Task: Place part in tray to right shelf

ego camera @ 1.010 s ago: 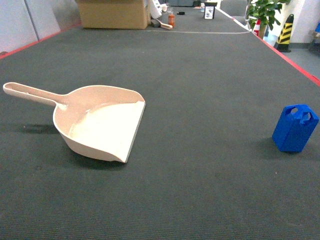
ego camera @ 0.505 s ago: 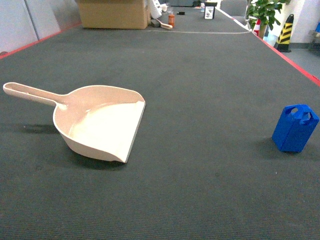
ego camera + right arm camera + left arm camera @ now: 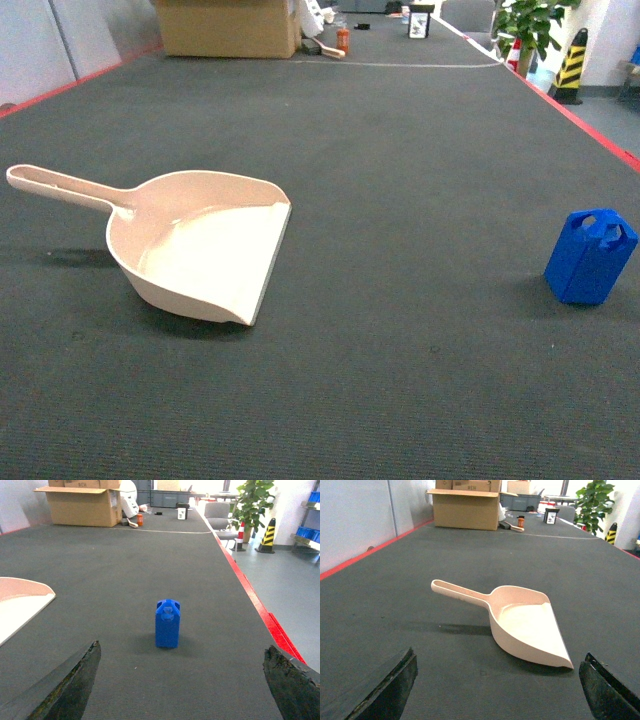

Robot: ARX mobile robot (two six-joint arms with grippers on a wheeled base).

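The cream tray (image 3: pixel 200 250) lies on the dark grey carpet at the left, handle pointing far left, its lip facing right. The left wrist view shows the tray (image 3: pixel 525 625) ahead of my left gripper (image 3: pixel 497 680), which is open and holds nothing. The blue part (image 3: pixel 589 256) stands upright at the right side of the carpet. It shows as the part (image 3: pixel 167 622) in the right wrist view, ahead of my open, empty right gripper (image 3: pixel 182 672). Neither gripper shows in the head view. The right shelf is in view at the far right of the right wrist view.
A red strip (image 3: pixel 575 115) borders the carpet on the right, with bare floor beyond it. A cardboard box (image 3: pixel 228 27), small items, a potted plant (image 3: pixel 530 25) and a striped cone (image 3: pixel 571 65) stand far back.
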